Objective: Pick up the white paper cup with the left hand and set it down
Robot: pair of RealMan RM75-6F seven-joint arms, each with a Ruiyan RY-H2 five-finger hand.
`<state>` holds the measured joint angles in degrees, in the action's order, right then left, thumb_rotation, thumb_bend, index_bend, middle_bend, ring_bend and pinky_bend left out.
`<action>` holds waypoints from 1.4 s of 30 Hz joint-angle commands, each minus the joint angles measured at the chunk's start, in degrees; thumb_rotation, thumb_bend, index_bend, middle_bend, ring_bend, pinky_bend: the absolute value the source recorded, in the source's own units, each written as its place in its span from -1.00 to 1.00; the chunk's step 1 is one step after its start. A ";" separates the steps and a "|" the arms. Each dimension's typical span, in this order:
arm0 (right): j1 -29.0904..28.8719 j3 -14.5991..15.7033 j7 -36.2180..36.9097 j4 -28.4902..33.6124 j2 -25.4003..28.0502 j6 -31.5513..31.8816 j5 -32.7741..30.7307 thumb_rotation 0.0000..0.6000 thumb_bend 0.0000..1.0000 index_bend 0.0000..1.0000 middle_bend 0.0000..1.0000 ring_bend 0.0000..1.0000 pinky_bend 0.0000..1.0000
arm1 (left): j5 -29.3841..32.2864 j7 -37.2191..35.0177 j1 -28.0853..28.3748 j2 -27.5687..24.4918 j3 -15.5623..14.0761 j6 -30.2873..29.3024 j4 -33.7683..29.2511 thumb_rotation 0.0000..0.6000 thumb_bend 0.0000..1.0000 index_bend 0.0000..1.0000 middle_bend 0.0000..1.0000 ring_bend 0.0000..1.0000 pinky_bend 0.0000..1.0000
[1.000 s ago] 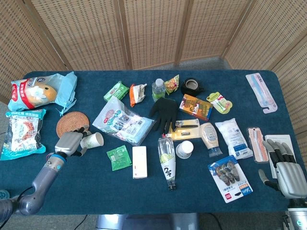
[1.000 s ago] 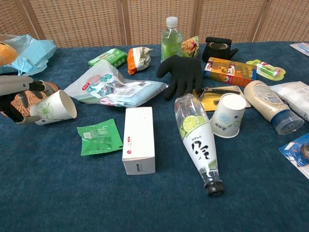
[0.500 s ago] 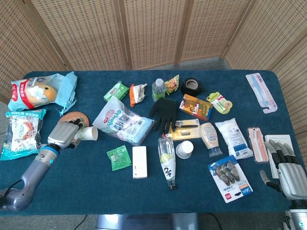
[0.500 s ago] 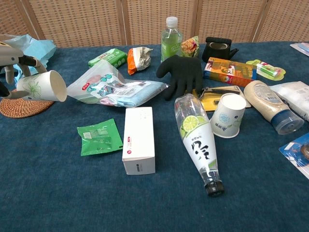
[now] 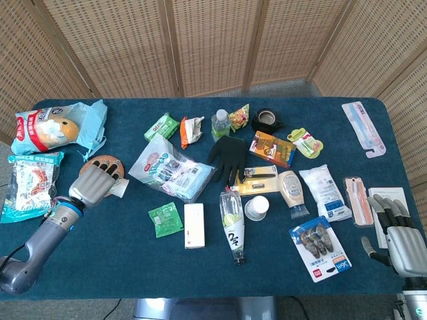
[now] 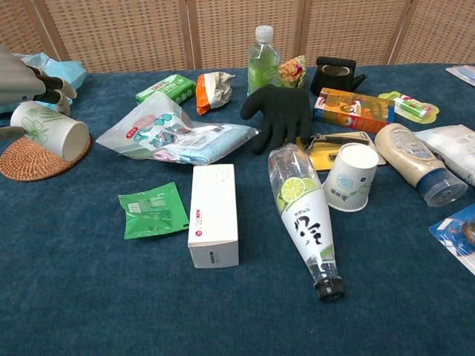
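Observation:
A white paper cup [image 6: 48,130] with a green leaf print lies tilted, mouth toward the lower right, over a woven coaster [image 6: 30,162] at the table's left. My left hand [image 6: 26,78] grips it around the base end, fingers over the top. From the head view, the left hand [image 5: 93,181] covers most of the cup [image 5: 121,188]; only its rim end shows. Whether the cup touches the coaster [image 5: 107,162] I cannot tell. My right hand [image 5: 395,232] is at the table's right front edge, fingers apart, holding nothing.
A second paper cup [image 6: 350,178] with blue print stands mid-table beside a lying bottle [image 6: 304,215]. A clear pouch [image 6: 174,133], green packet [image 6: 154,210] and white box [image 6: 213,215] lie right of the coaster. Snack bags [image 5: 57,127] sit at the far left.
My left hand has carried the cup up and back to the left, from the cloth beside the coaster to over it. The cup's mouth now tips downward. The right hand stayed put.

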<state>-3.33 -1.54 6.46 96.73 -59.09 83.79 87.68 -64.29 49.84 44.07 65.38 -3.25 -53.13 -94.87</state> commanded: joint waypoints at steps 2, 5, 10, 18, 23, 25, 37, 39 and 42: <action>0.01 -0.01 0.25 -0.23 -0.12 -0.04 -0.05 1.00 -0.16 -1.00 -1.00 -1.00 -1.00 | -1.19 4.31 1.03 0.25 -1.85 0.31 -0.77 1.00 0.04 -0.22 -0.75 -0.61 -0.36; 0.04 -0.01 0.52 -0.40 -0.14 -0.05 -0.06 1.00 -0.16 -1.00 -1.00 -1.00 -1.00 | -1.15 6.91 1.66 0.28 -2.47 0.92 -1.48 1.00 0.04 -0.22 -0.79 -0.67 -0.40; 0.19 -0.02 1.05 -0.67 -0.12 0.20 -0.03 1.00 -0.16 -1.00 -1.00 -1.00 -1.00 | -1.68 12.35 2.69 0.17 -3.54 0.81 -2.70 1.00 0.04 -0.19 -0.86 -0.78 -0.48; 0.29 0.04 2.35 -1.46 -0.44 0.23 0.10 1.00 -0.16 -1.00 -1.00 -1.00 -1.00 | 0.00 21.50 4.38 0.57 -5.69 1.71 -4.45 1.00 0.04 -0.21 -0.92 -0.89 -0.53; 0.37 0.07 3.06 -1.95 -0.47 0.42 0.30 1.00 -0.17 -1.00 -1.00 -1.00 -1.00 | 1.67 26.37 4.91 2.10 -6.63 0.80 -4.87 1.00 0.04 -0.22 -0.95 -0.90 -0.54; 0.46 0.11 3.23 -2.06 -0.42 0.56 0.37 1.00 -0.16 -1.00 -1.00 -1.00 -1.00 | 2.19 27.54 4.99 2.71 -6.81 0.32 -5.06 1.00 0.04 -0.25 -0.97 -0.91 -0.55; 0.92 0.32 4.56 -2.70 -0.28 1.36 0.99 1.00 -0.16 -1.00 -1.00 -1.00 -1.00 | 2.74 32.10 4.65 4.45 -7.71 -4.33 -7.19 1.00 0.03 -0.98 -1.00 -1.00 -0.67; 1.04 0.36 4.69 -2.75 -0.20 1.52 1.03 1.00 -0.17 -1.00 -1.00 -1.00 -1.00 | 2.62 31.93 4.38 4.51 -7.65 -5.18 -7.85 1.00 0.03 -1.00 -1.00 -1.00 -0.71; 1.20 0.42 4.86 -2.84 -0.12 1.76 1.14 1.00 -0.16 -1.00 -1.00 -1.00 -1.00 | 2.20 31.53 4.13 4.42 -7.42 -6.24 -8.27 1.00 0.03 -1.00 -1.00 -1.00 -0.80</action>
<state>-2.14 -1.13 11.31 93.88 -59.22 85.54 88.82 -61.96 81.48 48.31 69.84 -10.77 -59.11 -102.99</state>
